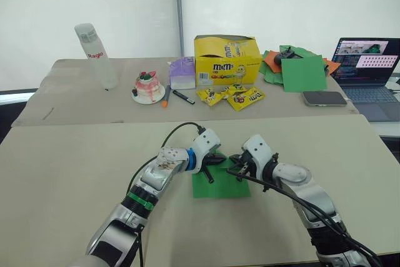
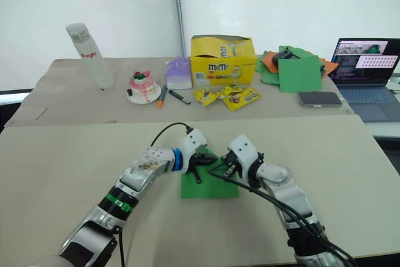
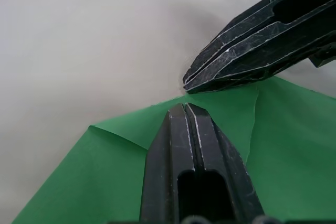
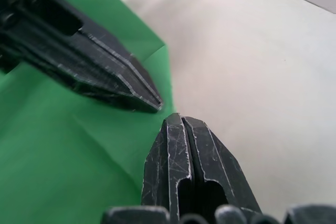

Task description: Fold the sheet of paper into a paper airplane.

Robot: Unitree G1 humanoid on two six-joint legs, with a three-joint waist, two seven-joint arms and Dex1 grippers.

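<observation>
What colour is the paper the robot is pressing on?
Bright green. The sheet of paper shows best in the left eye view, flat on the beige table.

The sheet of paper [image 3: 105, 177] is thin, matt green, creased along soft folds. The table [image 1: 75, 179] looks smooth, matt beige. Both grippers' fingers [image 3: 194, 182] are hard black plastic, scuffed with pale scratches.

Bright even light, soft shadows; wrist views blurred close up.
</observation>
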